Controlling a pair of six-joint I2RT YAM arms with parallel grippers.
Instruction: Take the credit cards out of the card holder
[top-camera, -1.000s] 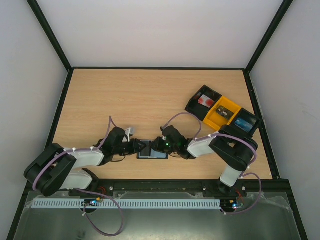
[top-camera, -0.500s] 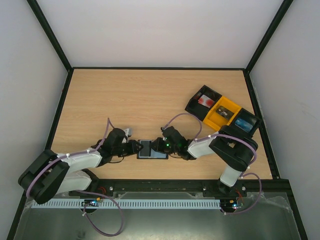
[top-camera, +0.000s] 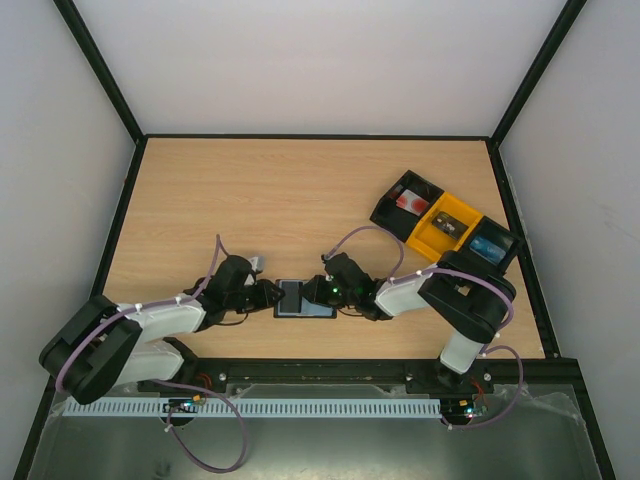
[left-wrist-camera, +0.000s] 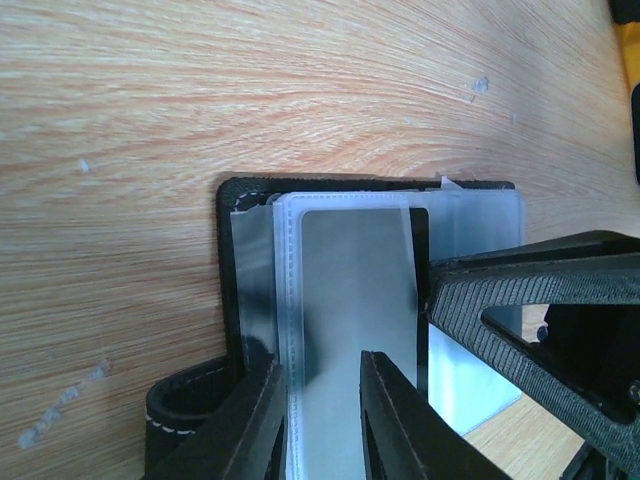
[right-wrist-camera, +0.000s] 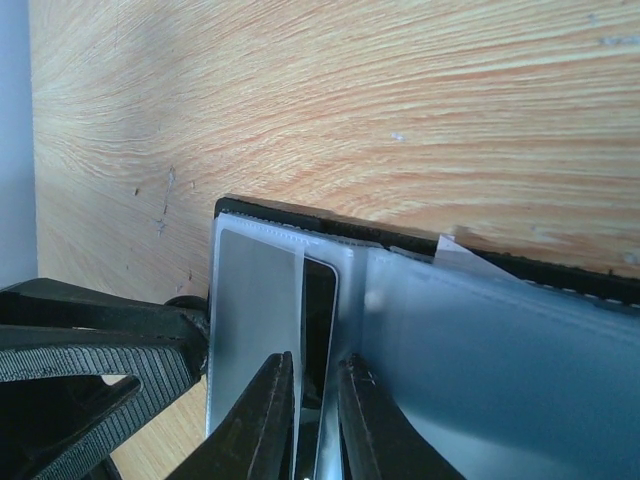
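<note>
Pincers meet at the card holder (top-camera: 305, 299), lying open near the front edge of the table (top-camera: 300, 190). The left gripper (left-wrist-camera: 320, 362) is narrowed onto its pale panel, probably to pin it. The right gripper (right-wrist-camera: 315, 362) is narrowed onto a credit card (right-wrist-camera: 258, 320) edge, seemingly for pulling. Farther right sits the compartment tray (top-camera: 445, 225).

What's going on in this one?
Both arms meet at the small black folding card holder, lying open on the wooden table. The left gripper and the right gripper each have narrowly parted jaws straddling its pale clear sleeves; whether they grip is unclear. A thin grey credit card sits in a sleeve; others already lie in the compartment tray.
</note>
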